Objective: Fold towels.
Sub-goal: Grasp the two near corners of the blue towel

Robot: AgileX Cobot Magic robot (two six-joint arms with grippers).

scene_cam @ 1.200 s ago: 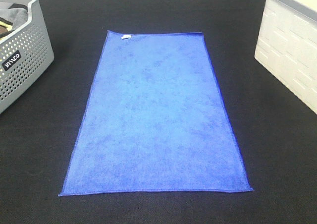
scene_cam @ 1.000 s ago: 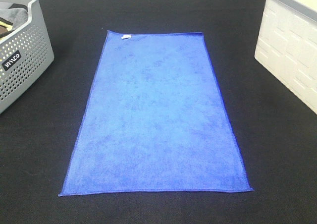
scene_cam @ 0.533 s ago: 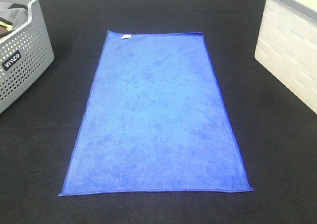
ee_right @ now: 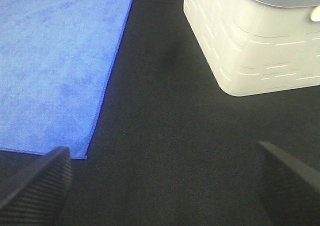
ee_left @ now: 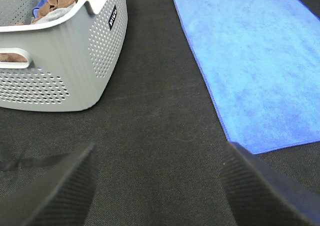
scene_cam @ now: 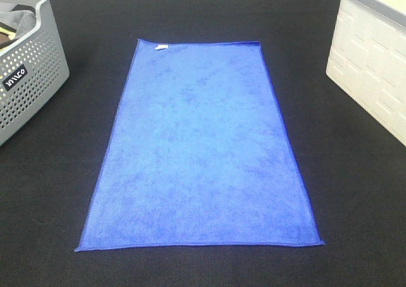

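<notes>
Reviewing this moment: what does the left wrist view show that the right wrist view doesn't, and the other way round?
Only the left wrist view shows the grey perforated basket with crumpled cloths inside, and the left tool, open over bare table. Only the right wrist view shows the white bin and the right tool, also open and holding nothing. Both show the blue towel lying flat and unfolded on the black table, with one near corner of it in each view.

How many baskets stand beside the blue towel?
2. A gray perforated basket stands left of the blue towel, cloths inside; a cream basket stands right of it. The frame cuts off both.
</notes>
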